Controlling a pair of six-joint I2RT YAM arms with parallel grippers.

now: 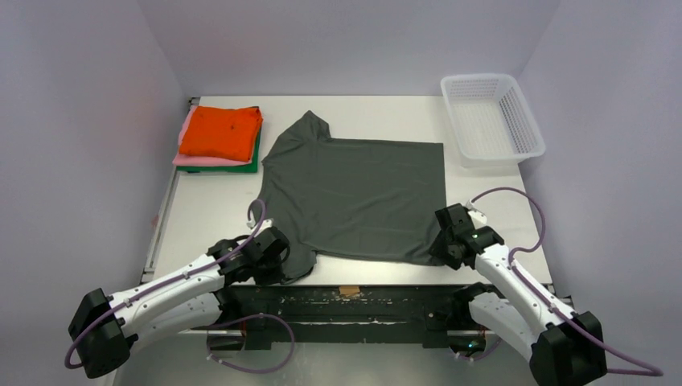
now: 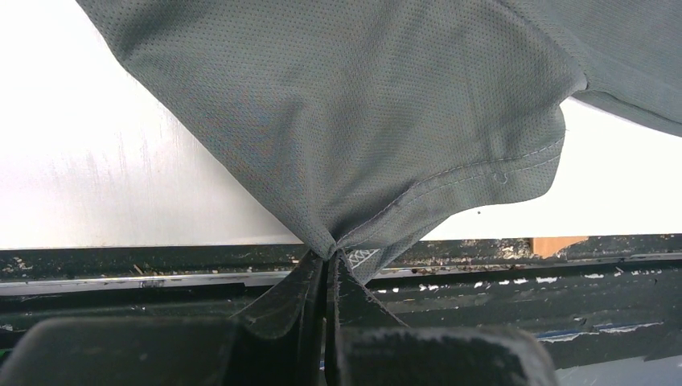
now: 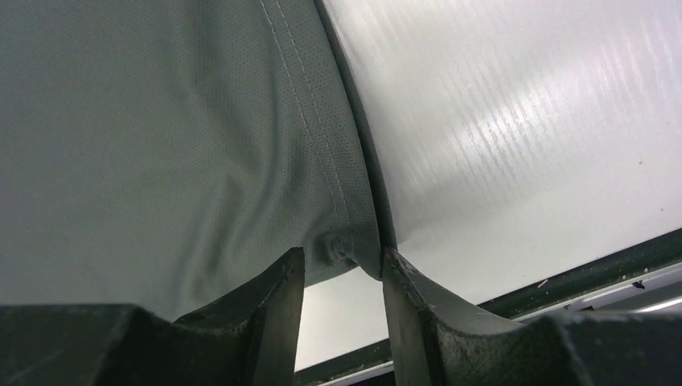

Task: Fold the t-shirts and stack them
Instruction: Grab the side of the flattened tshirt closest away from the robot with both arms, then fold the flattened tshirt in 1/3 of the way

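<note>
- Three pieces are folded and stacked at ten o'clock on the bench (image 1: 201,217) — the orange t-shirt (image 1: 221,131) on top, the pink t-shirt (image 1: 186,158) beneath, the green t-shirt (image 1: 251,165) lowest.
- The dark grey t-shirt (image 1: 354,193) is spread at the centre with no fold seen — judged the only piece left.
- The left end effector (image 2: 328,257) is clamped tight on the sleeve hem at seven o'clock.
- The right end effector (image 3: 343,256) is set astride the hem corner at five o'clock, jaws parted, the cloth not seen pinched.
- Folding and stacking of the grey piece are left.
</note>
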